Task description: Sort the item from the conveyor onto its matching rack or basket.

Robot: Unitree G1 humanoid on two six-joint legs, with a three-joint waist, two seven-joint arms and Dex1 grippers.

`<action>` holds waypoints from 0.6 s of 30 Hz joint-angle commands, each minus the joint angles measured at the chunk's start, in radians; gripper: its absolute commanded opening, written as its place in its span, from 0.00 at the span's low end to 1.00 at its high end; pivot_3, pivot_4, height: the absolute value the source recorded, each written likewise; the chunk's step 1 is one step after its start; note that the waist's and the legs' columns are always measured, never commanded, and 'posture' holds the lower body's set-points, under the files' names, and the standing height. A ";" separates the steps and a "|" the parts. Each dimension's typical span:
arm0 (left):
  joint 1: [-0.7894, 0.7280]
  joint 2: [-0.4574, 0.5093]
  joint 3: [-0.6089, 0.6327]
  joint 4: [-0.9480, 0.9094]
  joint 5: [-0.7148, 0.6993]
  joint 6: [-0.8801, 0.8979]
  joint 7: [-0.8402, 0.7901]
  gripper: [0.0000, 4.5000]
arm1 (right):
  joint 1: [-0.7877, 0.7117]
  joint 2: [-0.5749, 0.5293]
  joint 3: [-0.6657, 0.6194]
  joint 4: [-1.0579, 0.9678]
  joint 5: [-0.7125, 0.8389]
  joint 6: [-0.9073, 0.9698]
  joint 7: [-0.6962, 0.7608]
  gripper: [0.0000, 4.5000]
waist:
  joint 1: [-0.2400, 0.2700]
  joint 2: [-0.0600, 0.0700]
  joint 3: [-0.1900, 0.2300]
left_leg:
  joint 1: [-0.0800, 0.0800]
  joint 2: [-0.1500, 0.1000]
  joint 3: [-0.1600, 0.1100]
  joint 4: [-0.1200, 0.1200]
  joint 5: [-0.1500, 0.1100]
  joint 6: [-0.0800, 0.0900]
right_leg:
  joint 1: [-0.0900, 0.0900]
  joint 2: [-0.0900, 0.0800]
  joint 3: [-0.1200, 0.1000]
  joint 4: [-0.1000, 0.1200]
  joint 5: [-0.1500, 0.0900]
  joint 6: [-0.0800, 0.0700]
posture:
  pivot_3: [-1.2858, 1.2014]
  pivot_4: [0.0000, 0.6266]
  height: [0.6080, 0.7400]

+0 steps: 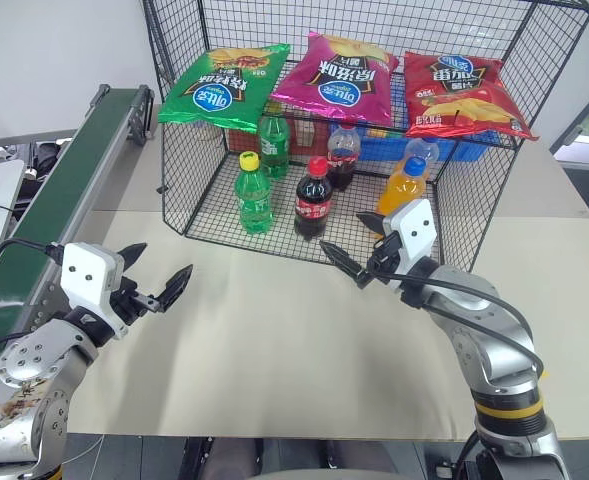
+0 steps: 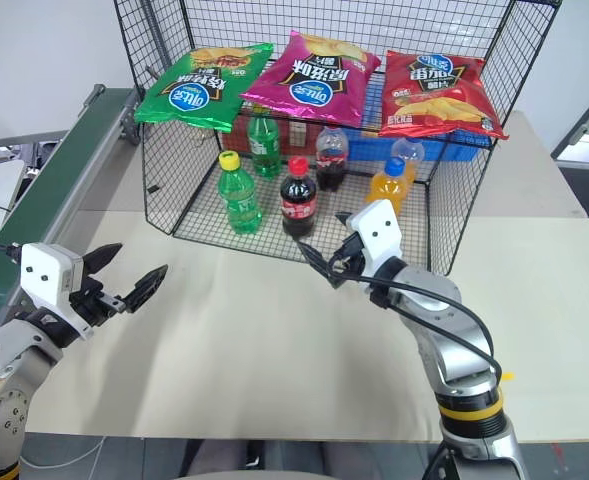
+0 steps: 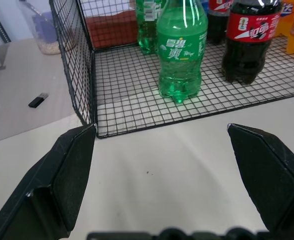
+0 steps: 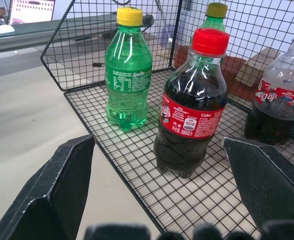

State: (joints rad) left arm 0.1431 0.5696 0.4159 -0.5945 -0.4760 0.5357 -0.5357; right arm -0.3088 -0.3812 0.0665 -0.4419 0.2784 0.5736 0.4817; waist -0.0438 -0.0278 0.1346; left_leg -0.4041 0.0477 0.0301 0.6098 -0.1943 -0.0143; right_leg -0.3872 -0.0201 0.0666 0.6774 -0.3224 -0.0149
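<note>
Where bottles stand, labels read Sprite (image 4: 128, 82) and Coke (image 4: 190, 117).

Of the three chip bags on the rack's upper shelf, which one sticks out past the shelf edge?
The green chip bag, leftmost of the three, overhangs the shelf's left corner; the magenta bag and red bag lie further right.

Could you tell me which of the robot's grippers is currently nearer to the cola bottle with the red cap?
The right. The right gripper hovers open just in front of the cola bottle at the rack's lower edge; the left gripper is open farther off, over the table near the conveyor.
</note>
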 commanded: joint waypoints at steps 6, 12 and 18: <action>-0.023 0.015 0.019 -0.044 -0.040 -0.049 -0.020 0.99 | -0.010 -0.023 -0.023 -0.055 0.023 -0.011 0.022 1.00 | 0.000 0.000 0.000 | 0.000 0.000 0.000 0.000 0.000 0.000 | 0.000 0.000 0.000 0.000 0.000 0.000 | 0.52 0.24 1.00; -0.057 0.034 0.012 -0.051 -0.055 -0.038 -0.022 0.99 | -0.018 -0.026 -0.024 -0.056 0.029 -0.019 0.028 1.00 | 0.000 0.000 0.000 | 0.000 0.000 0.000 0.000 0.000 0.000 | 0.000 0.000 0.000 0.000 0.000 0.000 | 0.52 0.24 1.00; -0.066 0.041 0.008 -0.048 -0.055 -0.037 -0.030 0.99 | -0.020 -0.020 -0.017 -0.052 0.028 -0.026 0.028 1.00 | 0.000 0.000 0.000 | 0.000 0.000 0.000 0.000 0.000 0.000 | 0.000 0.000 0.000 0.000 0.000 0.000 | 0.52 0.24 1.00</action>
State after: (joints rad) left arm 0.0874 0.5956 0.4151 -0.6127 -0.5170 0.5202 -0.5614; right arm -0.3087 -0.4010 0.0640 -0.4614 0.2972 0.5736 0.5103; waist -0.0439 -0.0278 0.1346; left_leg -0.4041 0.0477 0.0301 0.6099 -0.1943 -0.0143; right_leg -0.3872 -0.0198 0.0667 0.6775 -0.3224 -0.0148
